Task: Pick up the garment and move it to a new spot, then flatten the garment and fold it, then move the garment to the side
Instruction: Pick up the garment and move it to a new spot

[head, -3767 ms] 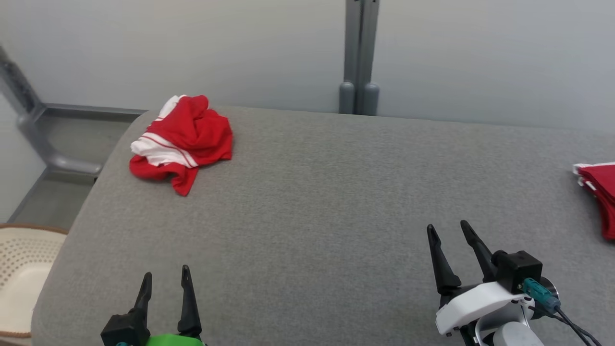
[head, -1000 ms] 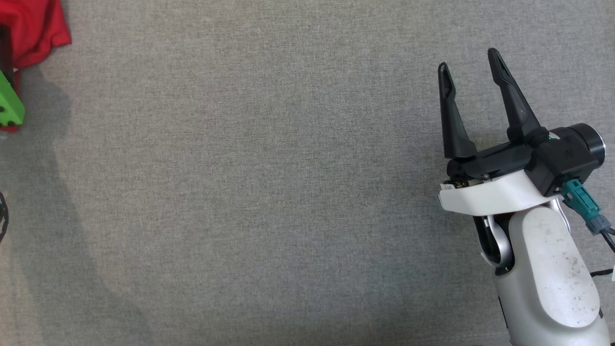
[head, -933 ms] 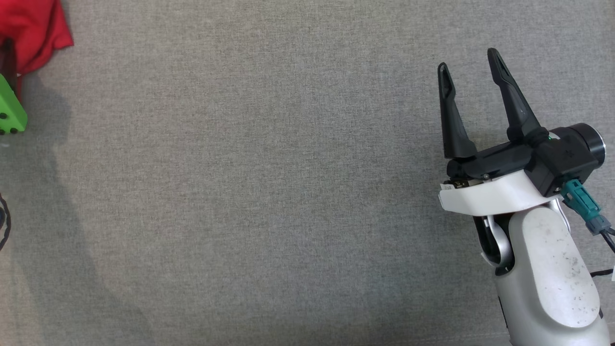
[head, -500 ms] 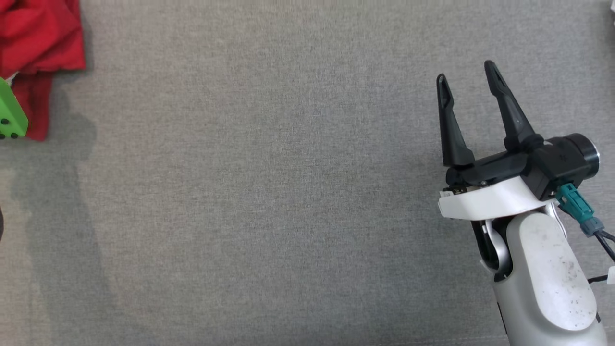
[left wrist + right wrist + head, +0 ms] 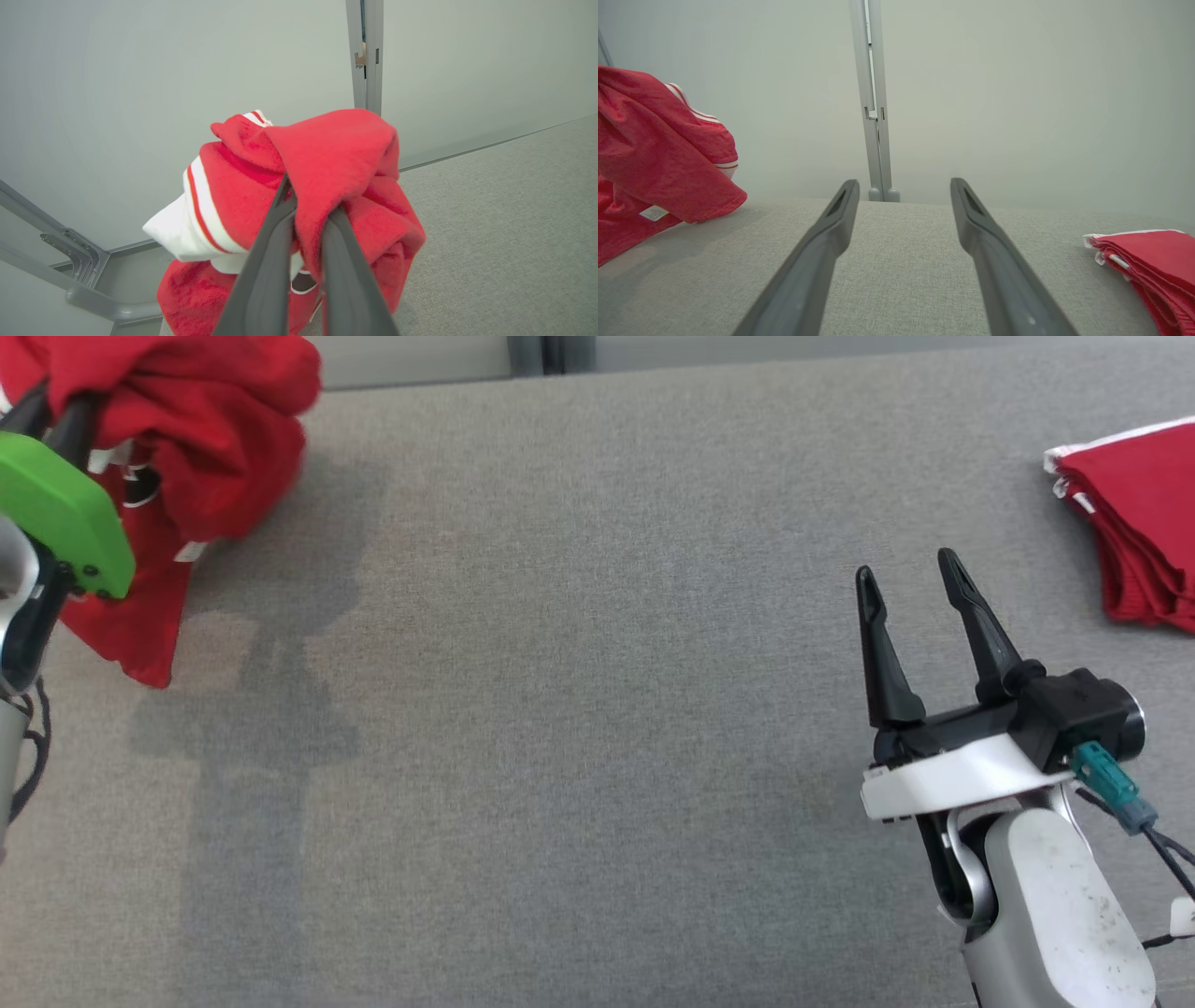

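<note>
Left gripper (image 5: 308, 210): fingers pinched narrow on a fold of red cloth, and they've got it!
Garment (image 5: 336, 154): red with white striped trim, bunched up, draped over both left fingertips and bulging out either side; it hangs over the far left corner of the bench (image 5: 597, 728), low hem close to the surface, contact unclear.
Right gripper (image 5: 906, 565): fingers spread wide, nothing between them, well apart from the garment.
Folded red pile (image 5: 1144, 523): lying at the bench's right edge.
</note>
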Tool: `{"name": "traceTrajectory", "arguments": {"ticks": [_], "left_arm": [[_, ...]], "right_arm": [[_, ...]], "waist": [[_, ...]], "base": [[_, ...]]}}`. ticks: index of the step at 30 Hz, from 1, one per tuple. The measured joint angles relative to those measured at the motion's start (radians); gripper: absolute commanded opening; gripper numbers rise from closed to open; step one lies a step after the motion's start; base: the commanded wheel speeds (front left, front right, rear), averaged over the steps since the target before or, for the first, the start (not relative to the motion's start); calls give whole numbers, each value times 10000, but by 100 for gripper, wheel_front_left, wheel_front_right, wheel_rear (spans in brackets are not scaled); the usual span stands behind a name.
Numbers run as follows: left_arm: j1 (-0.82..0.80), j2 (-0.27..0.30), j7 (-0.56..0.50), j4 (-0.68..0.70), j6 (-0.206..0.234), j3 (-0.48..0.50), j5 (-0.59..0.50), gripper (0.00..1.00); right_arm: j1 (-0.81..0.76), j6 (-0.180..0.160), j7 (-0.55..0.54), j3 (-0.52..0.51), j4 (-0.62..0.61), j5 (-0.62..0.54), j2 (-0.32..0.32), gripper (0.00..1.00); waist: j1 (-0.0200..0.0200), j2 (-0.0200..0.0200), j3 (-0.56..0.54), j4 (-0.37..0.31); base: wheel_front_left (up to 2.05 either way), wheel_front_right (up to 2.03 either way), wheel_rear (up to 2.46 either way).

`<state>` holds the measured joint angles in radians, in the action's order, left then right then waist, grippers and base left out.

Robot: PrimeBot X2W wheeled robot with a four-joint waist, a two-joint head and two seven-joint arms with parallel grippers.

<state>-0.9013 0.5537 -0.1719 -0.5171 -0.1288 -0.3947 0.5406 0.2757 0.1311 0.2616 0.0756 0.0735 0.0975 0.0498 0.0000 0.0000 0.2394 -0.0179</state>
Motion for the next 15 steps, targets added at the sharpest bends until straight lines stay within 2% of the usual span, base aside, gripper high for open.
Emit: {"name": "traceTrajectory", "arguments": {"ticks": [4,8,15], "left_arm": [[225,-169,-92,984,0,-397,407,0],[456,-731,-180,1931,19,-533,861,0],[1100,-2270,-65,3258,477,-1014,1329,0]], "right_arm": [[-359,0,2,-146,56,71,-2,100],[-671,0,10,-305,48,98,-2,100],[-965,0,10,-537,-46,128,4,100]], "waist": [[0,0,-624,-184],[0,0,-1159,-473],[-1,0,-1563,-1197]], "base": [[0,0,0],[0,0,0],[0,0,0]]}}
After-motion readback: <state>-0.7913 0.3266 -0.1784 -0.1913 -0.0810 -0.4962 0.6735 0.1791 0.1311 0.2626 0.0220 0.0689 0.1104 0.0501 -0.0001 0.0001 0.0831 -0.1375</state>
